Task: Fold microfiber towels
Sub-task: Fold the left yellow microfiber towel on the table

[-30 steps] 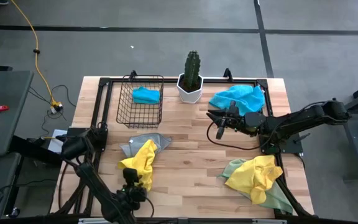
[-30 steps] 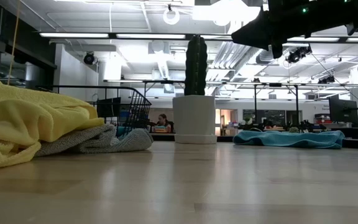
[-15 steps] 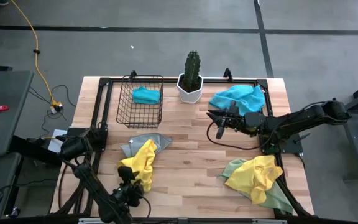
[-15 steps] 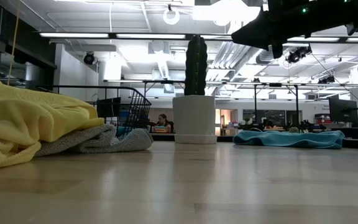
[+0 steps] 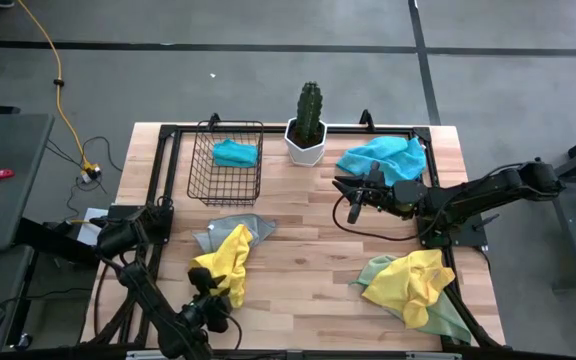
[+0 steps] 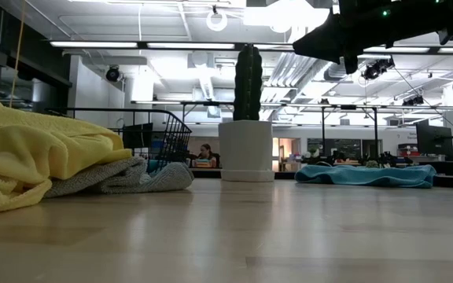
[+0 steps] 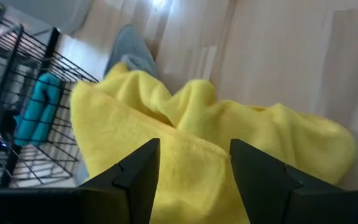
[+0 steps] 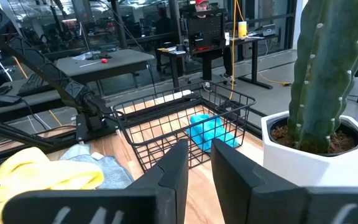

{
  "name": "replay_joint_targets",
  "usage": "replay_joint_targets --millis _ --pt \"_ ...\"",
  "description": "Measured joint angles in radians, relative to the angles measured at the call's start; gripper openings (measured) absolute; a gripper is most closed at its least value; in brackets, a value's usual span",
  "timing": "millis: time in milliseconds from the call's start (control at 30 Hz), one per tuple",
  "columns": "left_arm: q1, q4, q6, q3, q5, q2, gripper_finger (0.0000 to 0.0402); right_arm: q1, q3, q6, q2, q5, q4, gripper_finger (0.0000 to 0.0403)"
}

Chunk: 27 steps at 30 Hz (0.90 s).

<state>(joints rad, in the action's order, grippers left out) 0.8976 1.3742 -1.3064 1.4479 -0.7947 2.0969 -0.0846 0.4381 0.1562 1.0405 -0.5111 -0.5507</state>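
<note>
The left gripper hangs just above the crumpled yellow towel at the table's near-left — fingers partly open, gripping nothing — and that towel lies partly over a grey towel. The right gripper waits mid-right, fingers slightly parted, empty, near a turquoise towel.

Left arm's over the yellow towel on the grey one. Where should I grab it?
Grip the raised fold of the yellow towel, coming straight down from above. It lies bunched on the grey towel, so a high pinch likely lifts yellow alone. The left end effector is open just above it.
</note>
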Motion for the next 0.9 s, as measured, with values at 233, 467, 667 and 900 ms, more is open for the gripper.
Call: replay_joint_targets --millis 233,467,667,900 --pt "0.014 -0.015 0.0 0.0 -0.001 0.056 0.0186 0.0 0.0 0.0 0.0 0.0 0.0 0.006" --pt "0.013 0.008 -0.004 -0.001 -0.034 0.09 0.0186 0.0 0.0 0.0 0.0 0.001 0.0 0.006" --pt "0.014 0.095 -0.081 0.009 -0.03 0.09 0.0186 0.0 0.0 0.0 0.0 0.005 0.0 0.006" --pt "0.014 0.133 -0.115 0.026 -0.062 0.09 0.0186 0.0 0.0 0.0 0.0 0.005 0.0 0.006"
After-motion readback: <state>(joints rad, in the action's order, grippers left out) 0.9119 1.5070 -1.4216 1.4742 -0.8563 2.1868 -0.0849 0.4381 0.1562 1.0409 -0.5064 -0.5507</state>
